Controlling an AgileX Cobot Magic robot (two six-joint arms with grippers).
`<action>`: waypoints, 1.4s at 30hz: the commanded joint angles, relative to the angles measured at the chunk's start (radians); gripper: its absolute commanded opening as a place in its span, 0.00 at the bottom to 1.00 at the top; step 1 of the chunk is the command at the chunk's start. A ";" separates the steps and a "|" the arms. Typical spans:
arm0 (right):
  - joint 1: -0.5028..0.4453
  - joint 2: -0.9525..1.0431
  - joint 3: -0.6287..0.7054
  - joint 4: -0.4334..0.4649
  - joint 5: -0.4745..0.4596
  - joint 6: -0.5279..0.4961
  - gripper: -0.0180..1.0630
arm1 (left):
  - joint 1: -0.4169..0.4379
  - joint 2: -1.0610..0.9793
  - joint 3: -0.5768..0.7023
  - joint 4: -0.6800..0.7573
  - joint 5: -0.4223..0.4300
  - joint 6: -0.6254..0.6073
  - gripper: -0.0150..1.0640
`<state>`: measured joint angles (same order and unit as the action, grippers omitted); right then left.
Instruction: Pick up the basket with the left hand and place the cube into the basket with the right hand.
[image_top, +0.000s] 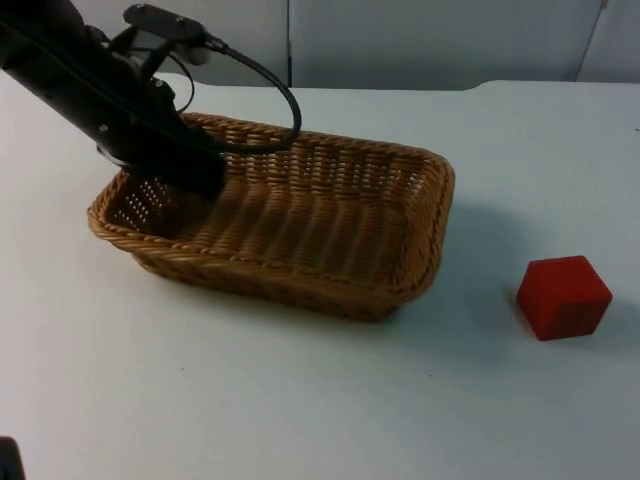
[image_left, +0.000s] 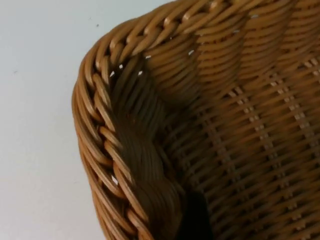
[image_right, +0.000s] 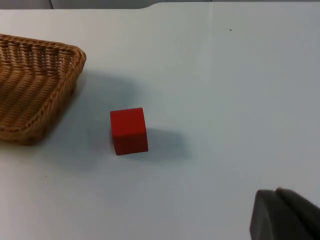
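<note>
1. My left gripper (image_top: 185, 180) reached down into the wicker basket (image_top: 330, 225) at its far left corner; I could not tell whether it was open or closed on the rim.
2. The basket sat on the white table (image_top: 300, 400).
3. The red cube (image_top: 563, 297) lay on the table, right of the basket and apart from it.
4. My right gripper (image_right: 285, 217) waited above the table, away from the cube; its state I could not tell.

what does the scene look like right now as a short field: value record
basket: woven wicker basket on the white table, nothing in it
cube: red cube on the table beside the basket, apart from it
left gripper: left gripper at the basket's corner rim
right gripper: right gripper waits above the table, away from the cube
cube in basket: not yet
</note>
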<state>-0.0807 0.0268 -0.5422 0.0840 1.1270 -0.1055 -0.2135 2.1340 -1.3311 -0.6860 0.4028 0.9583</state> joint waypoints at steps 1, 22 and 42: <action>-0.006 -0.004 0.006 0.000 -0.005 0.002 0.01 | 0.026 0.004 -0.005 0.011 0.006 -0.029 0.59; -0.006 -0.004 0.006 0.000 -0.005 0.002 0.01 | 0.001 0.000 -0.240 0.134 0.285 -0.195 0.59; -0.006 -0.004 0.006 0.000 -0.005 0.002 0.01 | 0.001 0.022 -0.261 0.698 0.286 -0.713 0.59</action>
<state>-0.0807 0.0268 -0.5422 0.0840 1.1270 -0.1055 -0.2097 2.1457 -1.5894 -0.0073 0.6726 0.2886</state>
